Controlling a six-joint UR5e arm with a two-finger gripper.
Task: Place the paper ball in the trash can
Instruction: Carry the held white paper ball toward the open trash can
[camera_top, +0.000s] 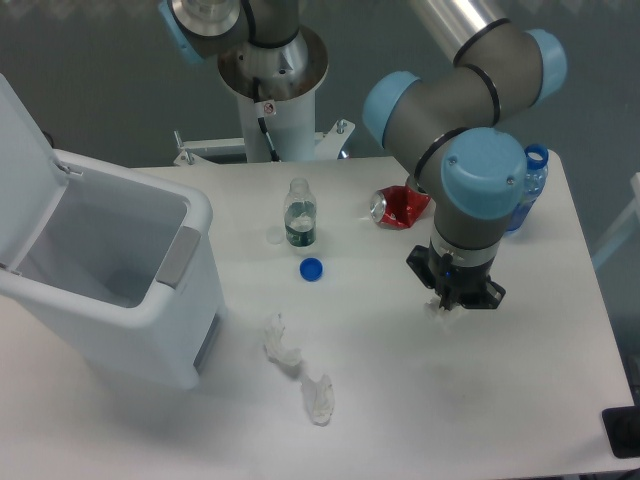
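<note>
- Camera view, nearest us: two crumpled translucent scraps lie on the table (420, 400), one (281, 345) just ahead of the other (319, 400), both in front of the bin's right corner.
- At the left we see the bin (120, 300), white, its lid (20, 170) swung up and back, a grey panel on the rim facing the table's middle; its inside looks bare from here.
- To the right, the gripper (447, 307) points straight down at the table. A bit of white shows right at its tips, which we take for the ball (440, 308); we cannot tell whether the fingers are apart or clamped on it.
- The ball is well apart from the bin, across the table.
- Mid-table, a blue cap (311, 269) lies just in front of a small clear bottle (300, 214), standing upright and uncapped.
- Further back, a crushed red can (401, 208) lies on its side beside the arm (470, 110).
- A blue-capped bottle (528, 190) stands behind the arm's wrist, partly hidden.
- Farthest, the arm's base column (272, 95) rises at the table's rear edge.
</note>
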